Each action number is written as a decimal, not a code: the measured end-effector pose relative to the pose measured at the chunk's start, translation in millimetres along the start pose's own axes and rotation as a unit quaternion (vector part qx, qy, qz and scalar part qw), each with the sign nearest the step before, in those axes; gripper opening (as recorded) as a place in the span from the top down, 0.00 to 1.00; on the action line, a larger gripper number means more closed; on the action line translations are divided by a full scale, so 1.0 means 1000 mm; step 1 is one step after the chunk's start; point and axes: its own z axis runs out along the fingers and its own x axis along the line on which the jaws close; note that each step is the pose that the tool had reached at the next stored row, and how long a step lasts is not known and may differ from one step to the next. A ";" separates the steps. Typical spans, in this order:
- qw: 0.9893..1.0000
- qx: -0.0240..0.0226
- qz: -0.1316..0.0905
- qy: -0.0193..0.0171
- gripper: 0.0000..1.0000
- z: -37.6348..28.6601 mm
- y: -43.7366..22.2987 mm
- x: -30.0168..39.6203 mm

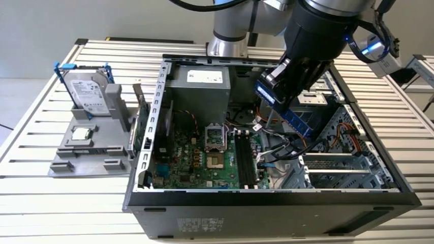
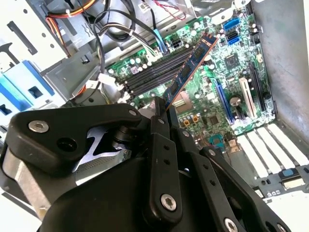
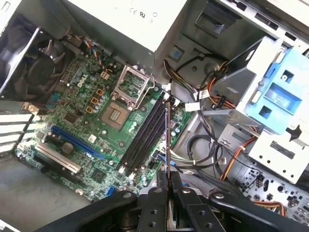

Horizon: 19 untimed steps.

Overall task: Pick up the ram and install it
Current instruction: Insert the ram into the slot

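The gripper [image 2: 163,112] pinches the ram [image 2: 189,65] near its middle, slanted above the memory slots [image 2: 153,75] in the middle of the open case [image 1: 271,195]. Lowered this slanted, it may jam crooked or snag the loose cables [image 3: 203,150] beside the slots.

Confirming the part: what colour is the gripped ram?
The ram is blue with dark chips; clearest in second wrist view.

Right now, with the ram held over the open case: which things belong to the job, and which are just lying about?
In the job:
gripper, shut on the ram
memory slots on the motherboard

Lying about:
hard drive with blue clips
processor chip
grey holder they sit on, outside the case
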 end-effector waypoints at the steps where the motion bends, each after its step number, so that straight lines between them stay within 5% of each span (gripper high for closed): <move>1: 1.000 0.000 0.002 0.000 1.00 0.0000 0.0000 0.0000; 19: 1.000 0.000 0.031 -0.001 1.00 -0.0001 0.0000 0.0000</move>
